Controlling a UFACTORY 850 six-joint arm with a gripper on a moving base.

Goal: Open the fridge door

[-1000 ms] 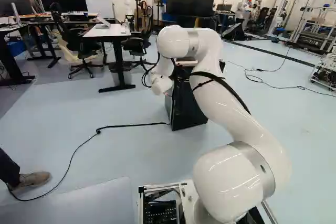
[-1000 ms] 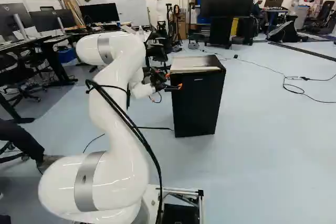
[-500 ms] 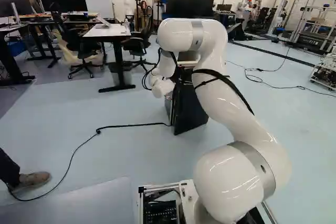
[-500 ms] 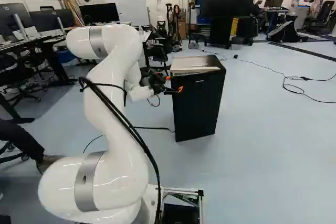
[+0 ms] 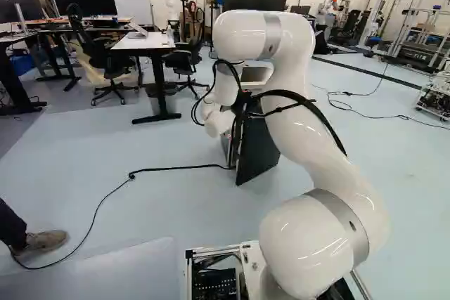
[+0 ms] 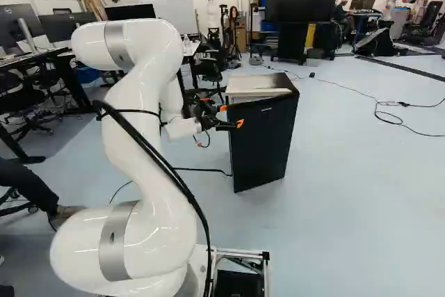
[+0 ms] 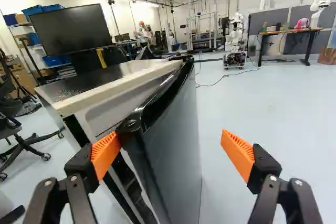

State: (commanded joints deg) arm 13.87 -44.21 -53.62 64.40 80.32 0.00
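While your gripper (image 6: 231, 116) holds its fingers wide apart, one orange pad (image 7: 105, 153) sits at the free edge of the fridge door (image 7: 176, 145), which stands ajar from the fridge (image 6: 256, 83).

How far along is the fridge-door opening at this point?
Done: the fridge door is ajar, its free edge standing out from the cabinet.
Under way: the open hand straddles the door, one orange pad at its free edge on the cabinet side, the other clear of the outer face; likely a pull without a grip.
Left: swinging it wide, as the gap is narrow.
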